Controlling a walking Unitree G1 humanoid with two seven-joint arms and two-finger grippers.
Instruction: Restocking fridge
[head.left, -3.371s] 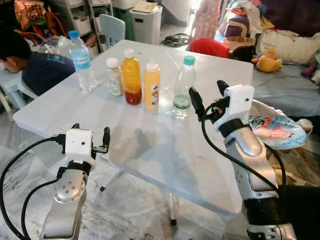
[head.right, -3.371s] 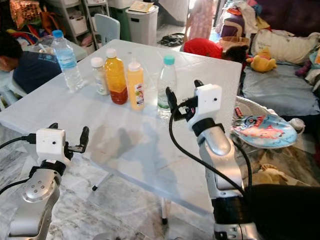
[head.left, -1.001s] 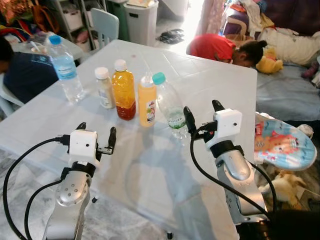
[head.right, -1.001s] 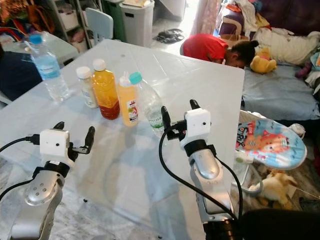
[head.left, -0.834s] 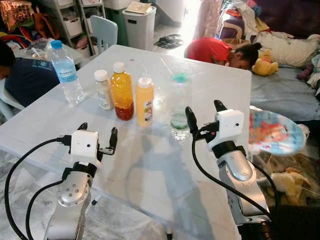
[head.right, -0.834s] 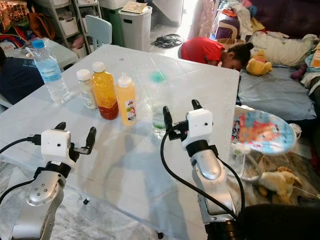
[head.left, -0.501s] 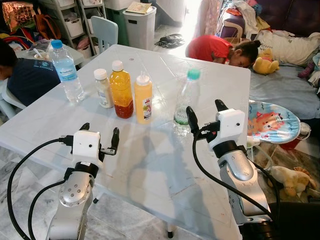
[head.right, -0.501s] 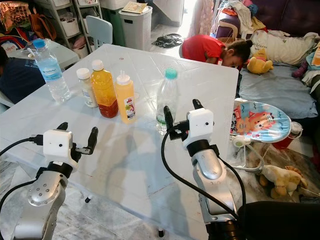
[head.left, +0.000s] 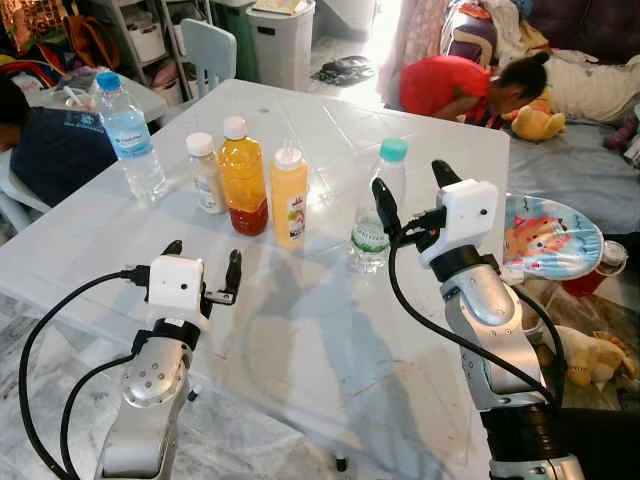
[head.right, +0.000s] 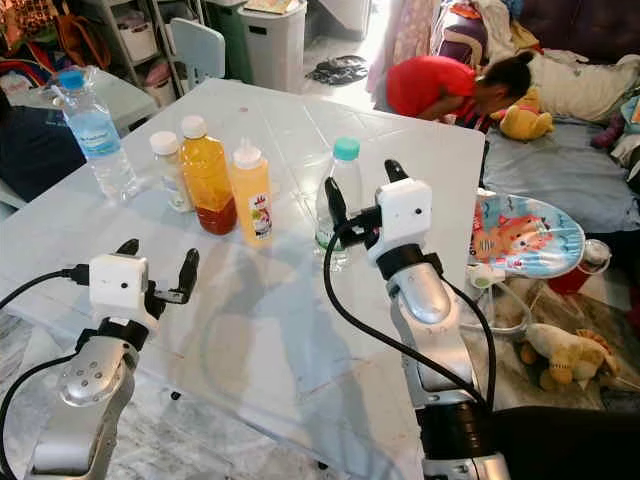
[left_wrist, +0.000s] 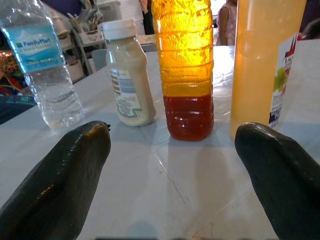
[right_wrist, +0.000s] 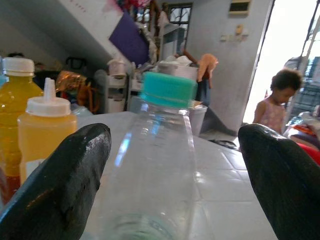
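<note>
A clear bottle with a teal cap (head.left: 378, 205) stands upright toward the middle of the white desk (head.left: 300, 330), and the right gripper (head.left: 412, 195) is raised just short of it with its two black fingers spread wide, one on each side of the bottle's neck, not touching. Beside it stand a yellow squeeze bottle (head.left: 289, 196), an orange juice bottle (head.left: 243, 178), a small cream bottle (head.left: 207, 174) and, nearer the desk's far left edge, a water bottle with a blue cap (head.left: 126, 136). The left gripper (head.left: 203, 266) hovers wide open over the desk's near edge, pointing at this row.

Lived-in home: soft toy (head.left: 540, 121), storage shelves (head.left: 150, 35), white table (head.left: 300, 330).
</note>
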